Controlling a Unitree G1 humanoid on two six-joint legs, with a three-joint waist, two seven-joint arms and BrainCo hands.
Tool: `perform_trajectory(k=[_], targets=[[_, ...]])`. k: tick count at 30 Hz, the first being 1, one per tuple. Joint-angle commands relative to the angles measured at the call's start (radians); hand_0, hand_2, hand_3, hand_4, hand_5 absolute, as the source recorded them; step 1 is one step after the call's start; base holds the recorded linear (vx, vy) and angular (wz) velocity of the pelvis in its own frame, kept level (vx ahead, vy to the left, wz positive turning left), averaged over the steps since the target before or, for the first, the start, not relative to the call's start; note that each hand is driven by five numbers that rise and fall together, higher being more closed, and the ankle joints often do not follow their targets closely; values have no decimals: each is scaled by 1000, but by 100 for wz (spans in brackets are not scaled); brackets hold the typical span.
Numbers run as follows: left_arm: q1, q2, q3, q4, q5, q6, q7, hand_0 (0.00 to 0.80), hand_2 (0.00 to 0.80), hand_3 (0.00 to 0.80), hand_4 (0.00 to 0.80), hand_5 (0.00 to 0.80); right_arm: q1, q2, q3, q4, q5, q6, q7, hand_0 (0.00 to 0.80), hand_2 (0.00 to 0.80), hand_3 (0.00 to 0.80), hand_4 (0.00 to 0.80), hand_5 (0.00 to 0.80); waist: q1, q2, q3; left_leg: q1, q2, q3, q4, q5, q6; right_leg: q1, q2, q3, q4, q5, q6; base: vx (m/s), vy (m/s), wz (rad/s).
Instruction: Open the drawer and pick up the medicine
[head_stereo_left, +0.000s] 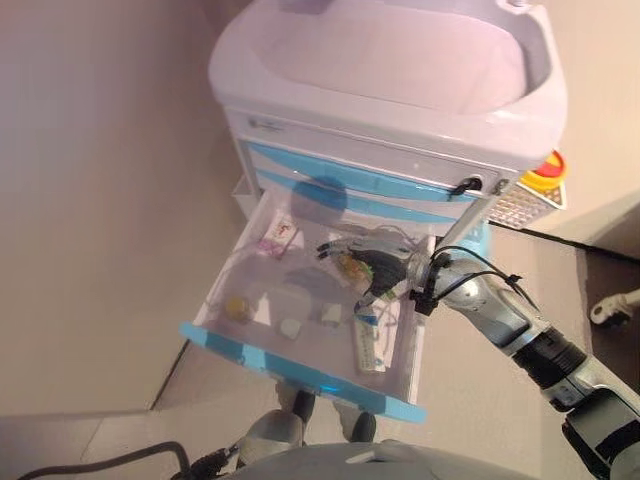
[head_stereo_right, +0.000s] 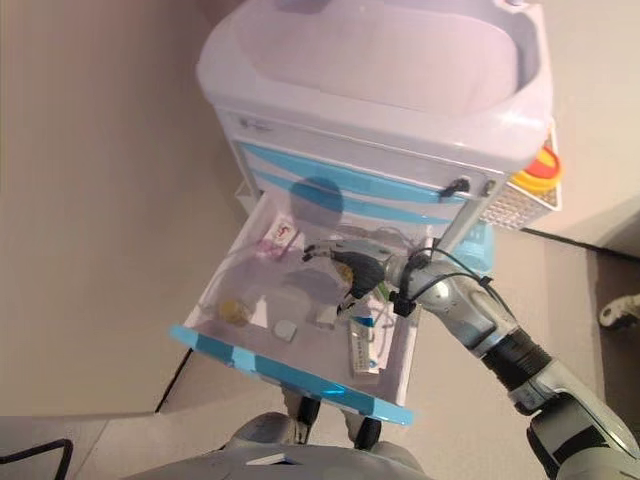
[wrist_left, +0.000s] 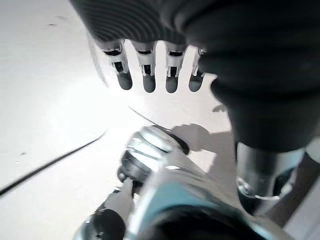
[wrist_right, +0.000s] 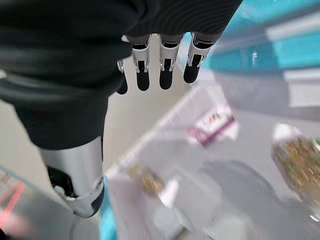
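The right hand (head_stereo_left: 375, 268) hovered over the pulled-out white drawer with a light-blue front (head_stereo_left: 300, 368), its silver fingers (wrist_right: 166, 70) straight and spread a little, holding nothing. It reached in from the robot's right, above the middle of the drawer, with no item between thumb and fingers.

The drawer stood out from a white plastic medical cart with blue drawer fronts (head_stereo_left: 400, 90), and small medicine packs lay scattered on its pale floor. A pink-and-white sachet (head_stereo_left: 271, 244) lay near the back left corner. A round yellowish pack (head_stereo_left: 236, 307) sat toward the front left. A small white square packet (head_stereo_left: 291, 327) lay near the middle, and a long white blister strip (head_stereo_left: 366, 348) lay along the right side, just below the hand. A greenish-gold foil pack (wrist_right: 296, 162) lay under the hand's far side.

The left hand (wrist_left: 150, 75) hung low beside the robot, fingers straight and relaxed, over the pale floor (wrist_left: 45, 100).
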Motion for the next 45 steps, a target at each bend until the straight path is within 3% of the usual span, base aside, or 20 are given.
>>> perform_trajectory(k=[1, 10, 24, 33, 45], targets=[[24, 19, -31, 25, 52, 23, 3, 0, 0, 0, 0, 0, -42, 35, 70, 14, -78, 27, -52, 0, 0, 0, 0, 0, 28, -19, -33, -8, 8, 39, 18, -45, -10, -43, -60, -13, 130, -30, 40, 9, -12, 10], [4, 21, -54, -4, 70, 14, -14, 0, 0, 0, 0, 0, -95, 106, 146, 207, -156, 183, -46, 0, 0, 0, 0, 0, 36, -19, -19, -15, 14, 44, 15, -39, -16, -45, -61, -16, 126, -24, 37, -6, -14, 7], [-39, 2, -114, -74, 72, -6, -2, 0, 0, 0, 0, 0, -94, 187, 157, 331, -231, 196, -148, 0, 0, 0, 0, 0, 17, 3, -11, -35, 13, 60, 20, -34, -23, -67, -61, 7, 104, -6, 32, -5, 6, -3], [-35, -8, -117, -59, 81, 28, -3, 0, 0, 0, 0, 0, -102, 247, 158, 409, -253, 197, -194, 0, 0, 0, 0, 0, 26, 11, -8, -48, 7, 54, 20, -29, -23, -78, -62, 4, 101, -7, 30, 0, 0, 0], [-44, -14, -134, -53, 72, 0, -14, 0, 0, 0, 0, 0, -112, 309, 160, 486, -247, 221, -241, 0, 0, 0, 0, 0, 40, 26, 3, -60, 1, 38, 21, -24, -19, -93, -70, -5, 114, -9, 26, -8, 8, 2]])
